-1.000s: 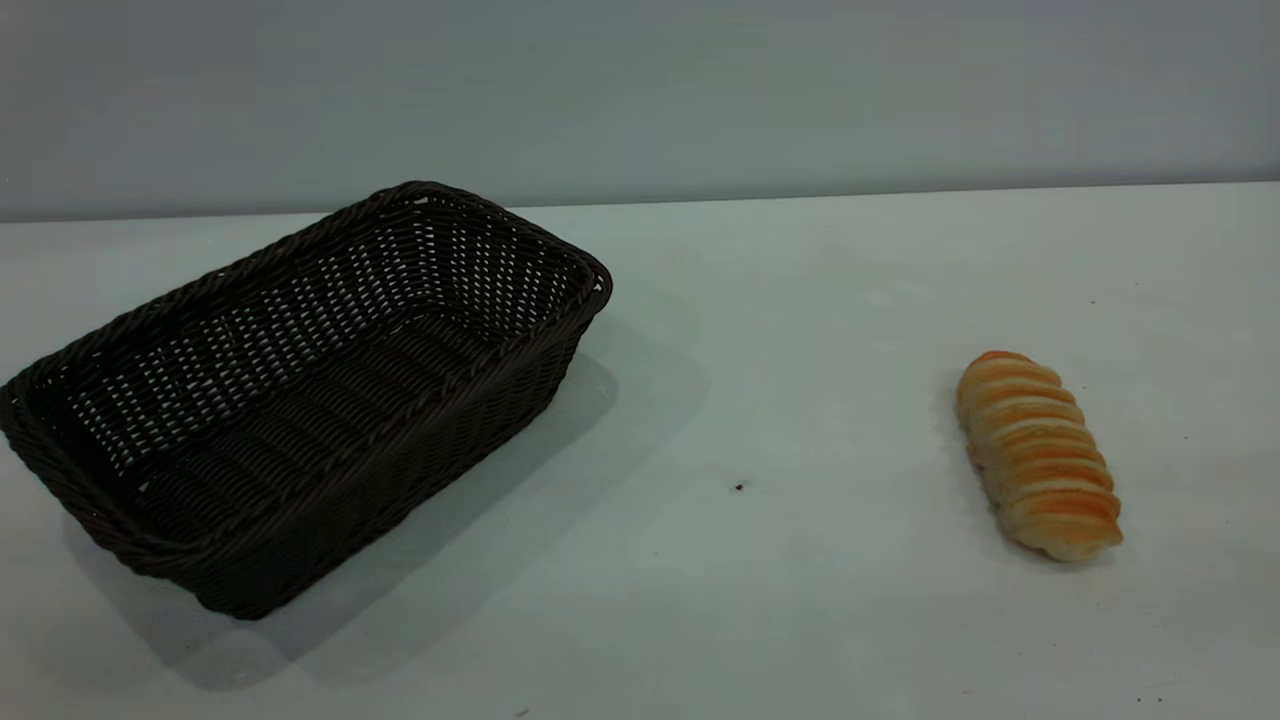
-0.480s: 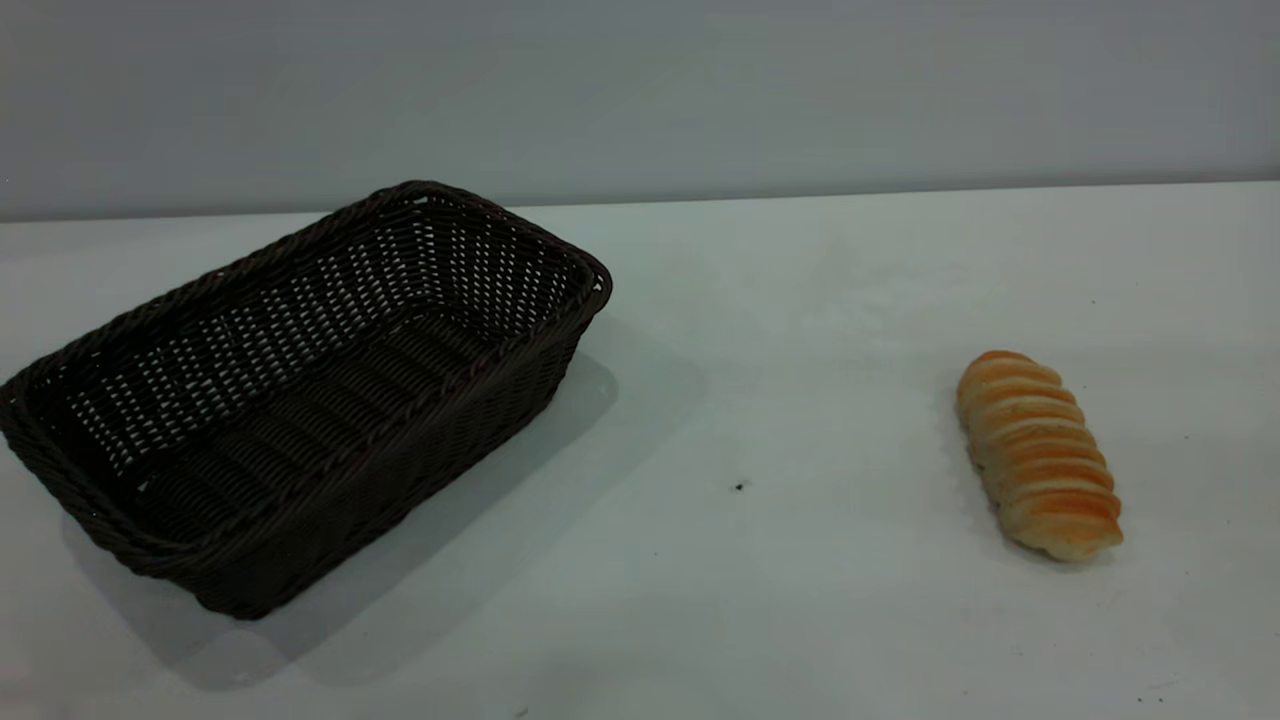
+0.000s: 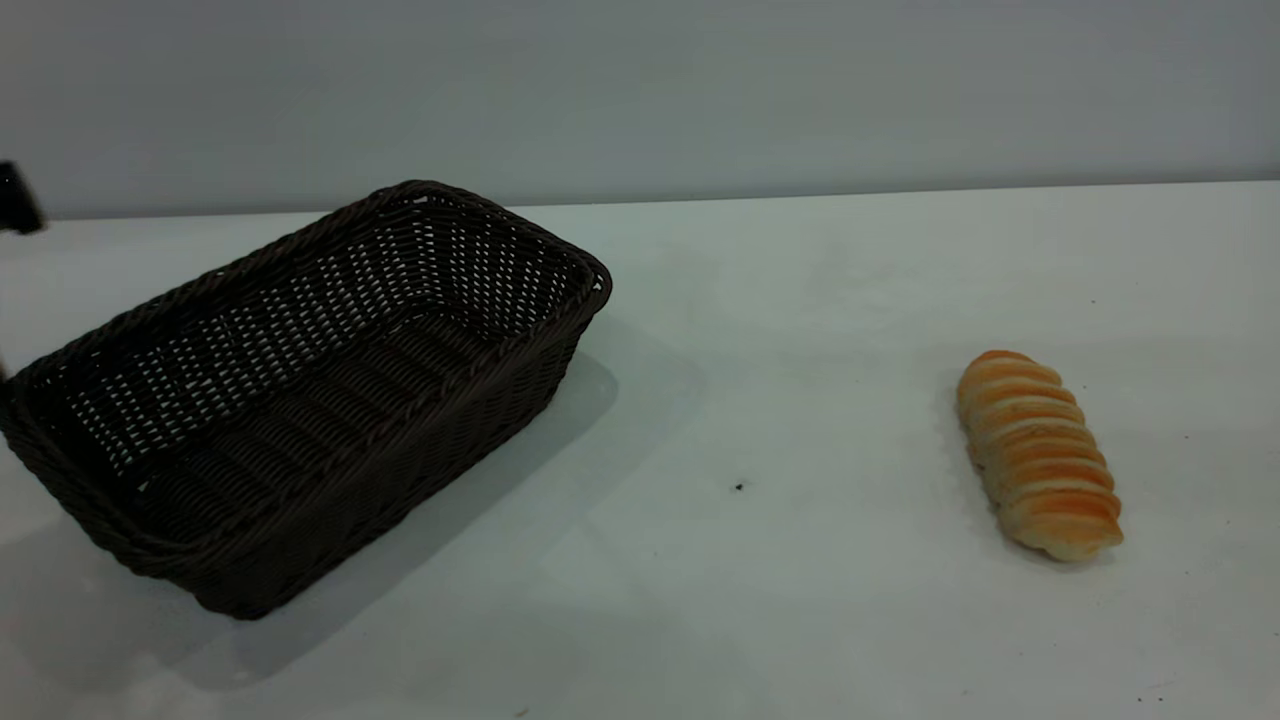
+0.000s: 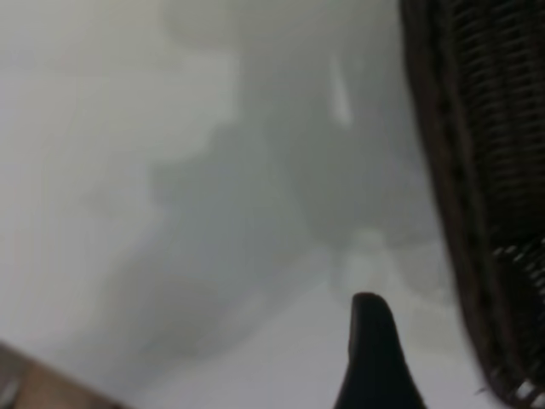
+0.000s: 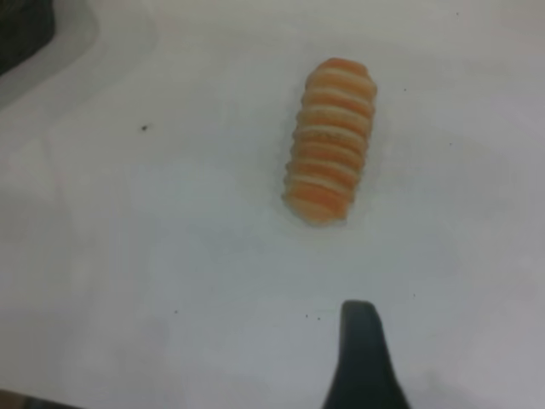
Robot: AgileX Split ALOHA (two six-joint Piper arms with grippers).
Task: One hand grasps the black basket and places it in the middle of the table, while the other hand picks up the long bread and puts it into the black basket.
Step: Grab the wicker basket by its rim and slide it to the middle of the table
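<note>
One black basket [image 3: 300, 400], one long bread [image 3: 1038, 455], one table [image 3: 800, 300]; two grippers, each shown only in part.

Black basket: stands upright on the table at the exterior view's left, set at an angle, one short end toward the back wall. Nothing lies in it; its woven floor and open-weave sides are bare.

Long bread: lies on the table well to the right of the basket, apart from it, ridged golden top upward. One tiny dark speck [image 3: 739, 486] marks the table between basket and bread, about midway.

Exterior view: shows basket and bread together, plus a small black piece of the left arm [image 3: 18, 198] at the frame's far left edge, beyond the basket's rear left side. The right arm does not appear here.

Left wrist view: shows one dark fingertip [image 4: 375, 354] of the left gripper above bare table, just beside the basket's braided rim [image 4: 477, 196], not touching it. Finger spread cannot be told.

Right wrist view: shows one dark fingertip [image 5: 364, 358] of the right gripper above the table, near the bread [image 5: 330, 139] but apart from it. Finger spread cannot be told.
</note>
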